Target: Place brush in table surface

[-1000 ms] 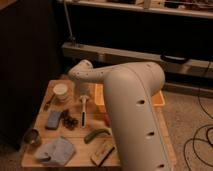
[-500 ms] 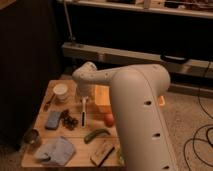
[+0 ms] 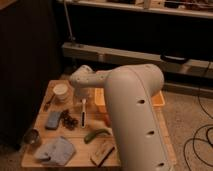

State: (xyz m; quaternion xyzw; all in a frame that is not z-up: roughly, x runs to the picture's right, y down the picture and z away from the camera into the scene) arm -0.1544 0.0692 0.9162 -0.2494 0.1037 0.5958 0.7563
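Observation:
The brush (image 3: 83, 111) has a white neck and a dark thin handle. It points toward the front of the table surface (image 3: 77, 161), a light wooden top. My gripper (image 3: 83, 96) is right at the brush's upper end, under the white wrist, at the table's middle. The brush is not gripped but resting on the wood. The brush's head is hidden by the gripper.
An orange tub (image 3: 159, 100) stands at the back right, partly behind my big white arm. Around the brush are a pale bowl (image 3: 62, 91), a blue sponge (image 3: 53, 120), a dark cluster (image 3: 70, 121), a green vegetable (image 3: 96, 135), a wooden block brush (image 3: 102, 151), a blue cloth (image 3: 56, 150) and a metal cup (image 3: 32, 137).
The arm's thick upper part has stayed in about the same place. The wrist and the brush have not noticeably moved.

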